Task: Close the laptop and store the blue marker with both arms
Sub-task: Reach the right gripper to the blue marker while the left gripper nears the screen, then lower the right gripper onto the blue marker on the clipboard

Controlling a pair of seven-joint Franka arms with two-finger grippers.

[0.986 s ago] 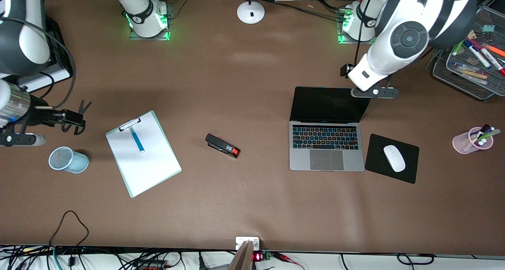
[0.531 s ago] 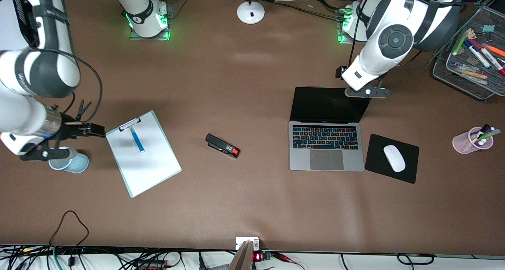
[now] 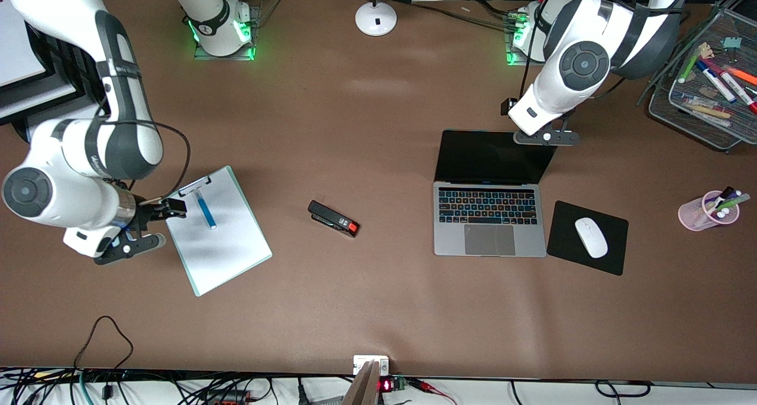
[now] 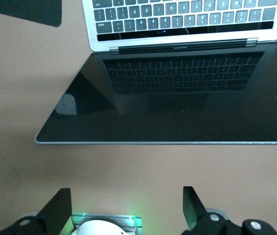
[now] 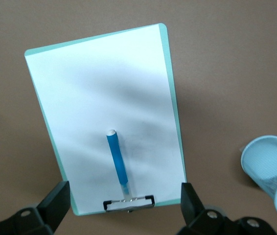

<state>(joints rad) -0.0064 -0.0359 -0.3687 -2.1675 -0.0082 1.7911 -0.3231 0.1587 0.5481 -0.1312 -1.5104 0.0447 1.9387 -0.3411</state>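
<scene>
The laptop lies open, its black screen tilted back. My left gripper hangs open and empty over the table just past the screen's top edge, near the corner toward the left arm's end; it also shows in the left wrist view. The blue marker lies on a white clipboard, its tip by the metal clip. My right gripper is open and empty, high over the clipboard's clip edge; in the right wrist view the marker lies just ahead of it.
A pale blue mesh cup lies beside the clipboard, hidden under the right arm in the front view. A black stapler lies mid-table. A mouse on a black pad, a pink cup and a wire tray stand toward the left arm's end.
My right arm has swung in from the table's end to the clipboard's clip edge and now covers the mesh cup. My left gripper has shifted slightly along the screen's top edge.
</scene>
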